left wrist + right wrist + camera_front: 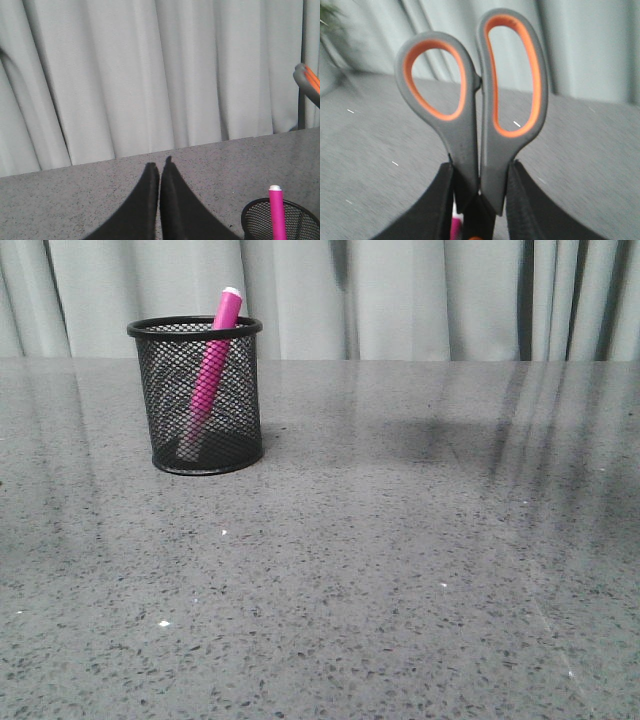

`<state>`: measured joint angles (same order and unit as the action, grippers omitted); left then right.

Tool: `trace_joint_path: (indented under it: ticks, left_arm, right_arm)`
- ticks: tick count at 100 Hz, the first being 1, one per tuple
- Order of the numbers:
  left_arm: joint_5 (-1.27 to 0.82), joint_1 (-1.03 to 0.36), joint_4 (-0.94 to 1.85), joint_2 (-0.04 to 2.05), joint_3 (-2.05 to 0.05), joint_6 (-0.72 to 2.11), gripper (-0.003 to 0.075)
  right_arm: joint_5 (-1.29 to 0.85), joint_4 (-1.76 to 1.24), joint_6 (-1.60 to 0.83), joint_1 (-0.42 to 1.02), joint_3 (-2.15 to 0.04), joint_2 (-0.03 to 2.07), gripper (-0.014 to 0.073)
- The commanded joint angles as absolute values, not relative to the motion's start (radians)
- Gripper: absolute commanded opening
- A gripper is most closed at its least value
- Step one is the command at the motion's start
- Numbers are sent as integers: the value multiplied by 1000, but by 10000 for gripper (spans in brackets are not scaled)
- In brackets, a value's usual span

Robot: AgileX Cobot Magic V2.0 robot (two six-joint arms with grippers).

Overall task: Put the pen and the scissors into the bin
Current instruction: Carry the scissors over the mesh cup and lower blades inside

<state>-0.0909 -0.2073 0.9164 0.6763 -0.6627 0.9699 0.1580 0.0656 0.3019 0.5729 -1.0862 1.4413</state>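
Right gripper (480,200): black fingers (437,210) clamp the scissors (475,115) at the base of the handles, one pad on each side. Handle loops, grey with orange lining, stand closed side by side beyond the fingers; the blades are hidden between them. A sliver of magenta shows between the fingers, near their base.

Left gripper (160,175): fingers pressed together, nothing between them, tips over bare table (60,205). The bin (280,220) sits just beside it.

Front view: neither arm in frame. Bin (196,395) stands upright on the table's (400,570) far left. The pen (210,370) is inside it, tilted, pale end above the rim. Grey curtain (400,295) hangs behind.
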Motion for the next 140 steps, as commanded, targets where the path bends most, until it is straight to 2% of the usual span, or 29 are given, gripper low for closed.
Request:
trace_joint_path:
  ticks: [1, 29, 48, 95, 140]
  left_arm:
    - [-44, -208, 929, 673, -689, 960, -22]
    - [-44, -208, 929, 673, -689, 960, -22]
    - [-44, -208, 929, 673, -689, 960, -22]
    - [-44, -208, 929, 673, -689, 960, -22]
    - [-44, -208, 929, 673, -689, 960, -22]
  right_arm:
    - [364, 69, 296, 595, -1110, 1434, -76]
    - [704, 147, 296, 618, -1112, 1556, -76]
    - [804, 171, 296, 618, -1112, 1634, -76]
    - [859, 254, 281, 618, -1112, 1735, -76]
    - [789, 375, 281, 618, -1112, 1735, -76]
